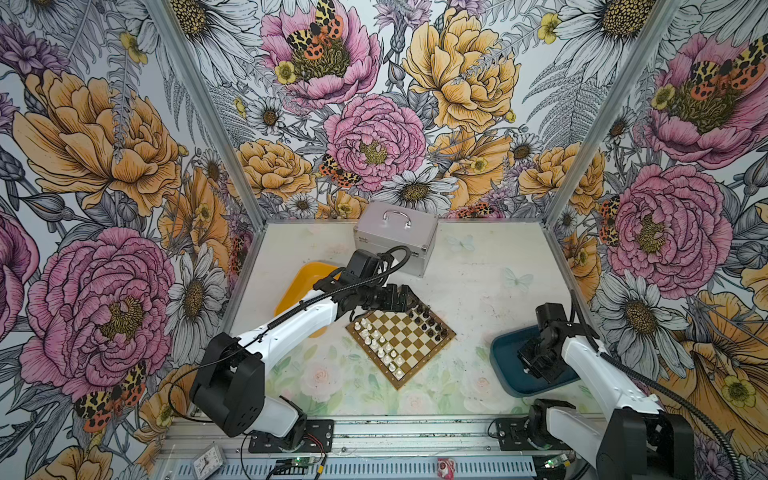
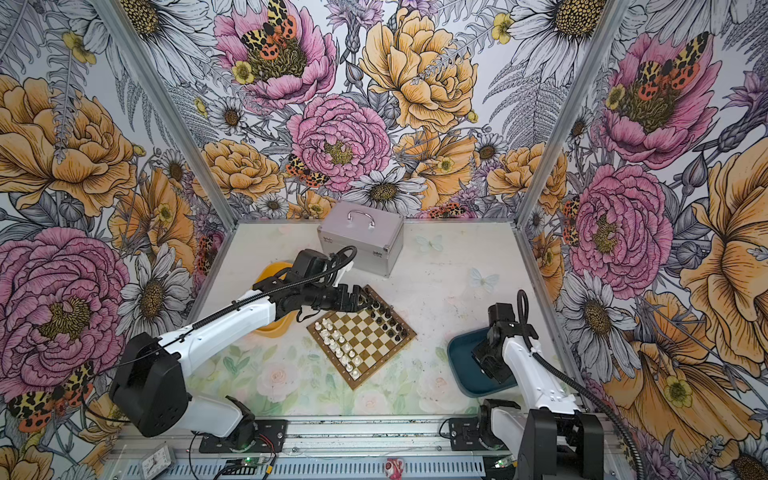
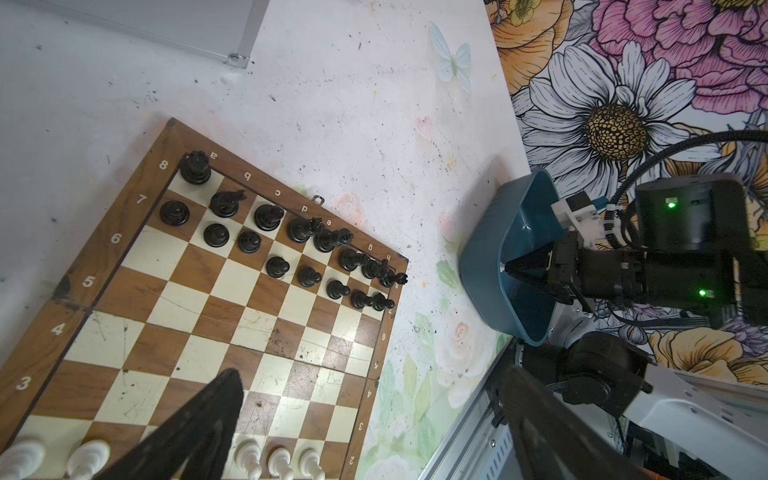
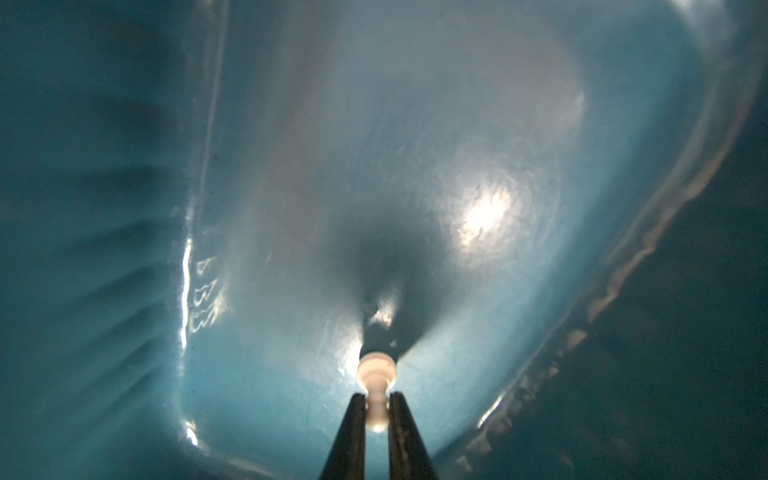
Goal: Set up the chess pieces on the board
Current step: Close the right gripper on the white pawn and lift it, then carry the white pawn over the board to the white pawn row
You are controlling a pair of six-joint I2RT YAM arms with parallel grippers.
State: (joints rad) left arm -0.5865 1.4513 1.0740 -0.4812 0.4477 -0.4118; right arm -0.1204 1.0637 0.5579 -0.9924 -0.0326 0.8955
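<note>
The board [image 1: 411,338] [image 2: 368,338] lies turned at an angle mid-table. Black chess pieces [image 1: 430,322] [image 3: 299,253] fill two rows along its far right edge. White pieces [image 1: 380,345] [image 3: 282,459] line its left edge. My left gripper [image 1: 401,301] [image 3: 370,378] hovers open over the board's far corner with nothing between its fingers. My right gripper [image 4: 377,405] [image 1: 530,365] reaches down into the dark teal tray [image 1: 505,357] [image 3: 490,266]. It is shut on a white pawn [image 4: 376,368], gripped by its narrow neck just above the tray floor.
A yellow tray [image 1: 303,282] sits behind and under the left arm. A silver case with a handle [image 1: 395,237] stands at the back, close to the left wrist. The patterned walls close in on both sides, and a metal rail [image 1: 415,436] runs along the front.
</note>
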